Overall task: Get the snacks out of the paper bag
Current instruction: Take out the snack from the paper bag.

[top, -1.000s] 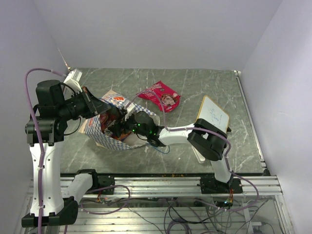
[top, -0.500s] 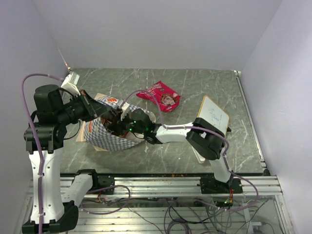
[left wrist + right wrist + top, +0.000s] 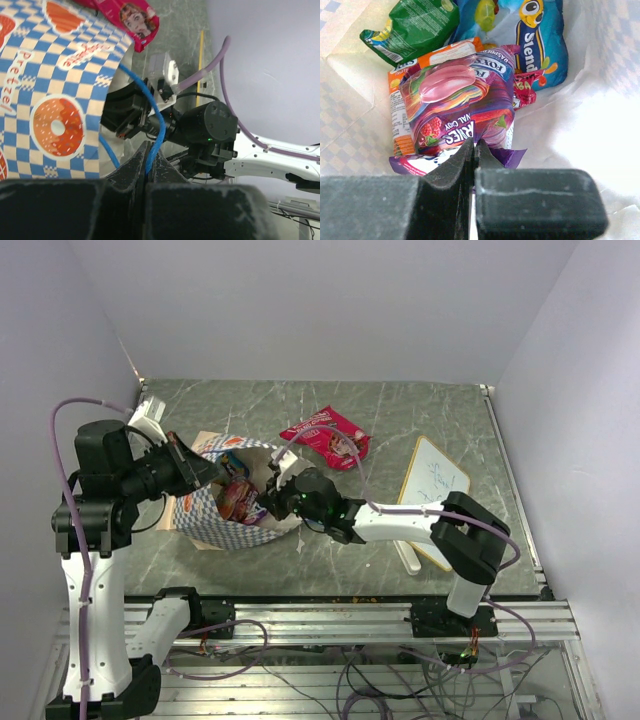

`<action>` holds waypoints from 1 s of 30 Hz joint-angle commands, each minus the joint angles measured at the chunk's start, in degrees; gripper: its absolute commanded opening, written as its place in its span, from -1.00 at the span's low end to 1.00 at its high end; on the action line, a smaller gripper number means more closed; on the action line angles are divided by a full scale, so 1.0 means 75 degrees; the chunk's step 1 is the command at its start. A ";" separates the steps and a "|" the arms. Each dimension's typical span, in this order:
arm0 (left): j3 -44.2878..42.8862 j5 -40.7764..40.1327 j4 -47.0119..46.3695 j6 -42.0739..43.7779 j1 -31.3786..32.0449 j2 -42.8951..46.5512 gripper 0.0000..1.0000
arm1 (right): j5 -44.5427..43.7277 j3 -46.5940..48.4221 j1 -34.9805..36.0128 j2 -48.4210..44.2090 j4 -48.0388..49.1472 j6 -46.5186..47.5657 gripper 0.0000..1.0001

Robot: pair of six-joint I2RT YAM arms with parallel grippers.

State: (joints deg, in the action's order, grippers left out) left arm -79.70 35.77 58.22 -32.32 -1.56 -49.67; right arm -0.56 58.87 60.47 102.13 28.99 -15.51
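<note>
Pinching one purple packet [image 3: 460,107] among perhaps five is the right hand [image 3: 473,145]; the left hand [image 3: 148,148] grips one blue handle [image 3: 161,122].

My left arm [image 3: 88,580] stands tall on the left of the paper bag [image 3: 215,525], with the elbow high and the dark wrist pointing level at the bag's left rim. The left hand [image 3: 149,150] is at the bag's mouth. Its fingers are pressed together, with the blue string handle [image 3: 161,122] pinched between them. My right arm [image 3: 400,524] lies low, stretched in from the right of the bag, with its wrist at the open mouth. The right hand [image 3: 474,146] is clamped tight inside the bag, and its tips nip the lower edge of the purple packet [image 3: 465,115].
</note>
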 commanded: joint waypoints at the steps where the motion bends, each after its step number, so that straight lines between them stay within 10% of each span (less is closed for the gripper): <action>1: 0.0190 -0.0159 0.0812 -0.0013 0.0008 0.0212 -0.86 | 0.0410 0.0081 0.0078 -0.0222 -0.0118 0.0023 -1.00; 13: 0.0213 -0.0417 0.0720 -0.0517 0.0003 0.0529 -0.86 | -0.1533 0.0261 0.0188 -0.1189 -0.0628 0.0071 -1.00; 20: 0.0639 -0.0420 0.0057 -0.0724 0.0009 0.0571 -0.86 | 0.1207 0.0166 -0.0951 -0.2137 -0.0953 0.0483 -1.00; 30: 0.0978 -0.0576 -0.0946 -0.0921 0.0003 0.0174 -0.86 | 0.1894 0.0020 -0.1203 -0.4036 -0.2530 0.1366 -1.00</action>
State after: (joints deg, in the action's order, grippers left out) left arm -72.75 31.73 55.42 -38.39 -1.56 -47.44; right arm 9.58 58.17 52.29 78.28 13.61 -9.41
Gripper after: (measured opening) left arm 0.072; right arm 0.007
